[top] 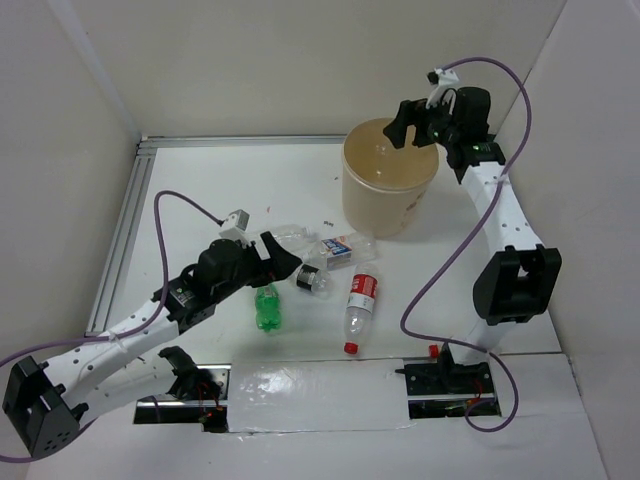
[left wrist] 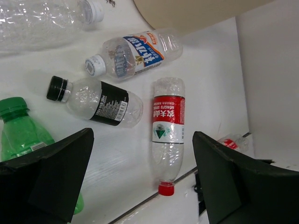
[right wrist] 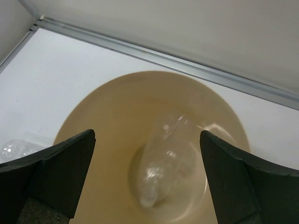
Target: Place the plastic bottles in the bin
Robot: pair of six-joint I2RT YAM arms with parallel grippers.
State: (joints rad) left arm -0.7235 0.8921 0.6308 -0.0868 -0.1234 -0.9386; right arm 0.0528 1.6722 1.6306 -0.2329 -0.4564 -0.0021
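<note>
Top external view: five plastic bottles [top: 360, 300] are seen lying on the bench [top: 200, 180] near the bin [top: 385, 210], so most of the task is judged outstanding. Left wrist view: the left fingers [left wrist: 56, 172] are held apart and empty above the green bottle [left wrist: 23, 130], the black-labelled bottle [left wrist: 100, 105] and the red-labelled bottle [left wrist: 168, 126]. Right wrist view: the right fingers [right wrist: 51, 172] are spread apart over the bin, in which one clear bottle [right wrist: 166, 158] is already deposited.

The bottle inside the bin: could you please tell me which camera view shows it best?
The right wrist view: it looks straight down into the bin, showing the clear bottle, somewhat blurred, inside. The top external view catches only a faint glint there, and the left wrist view shows just the bin's outer wall.
</note>
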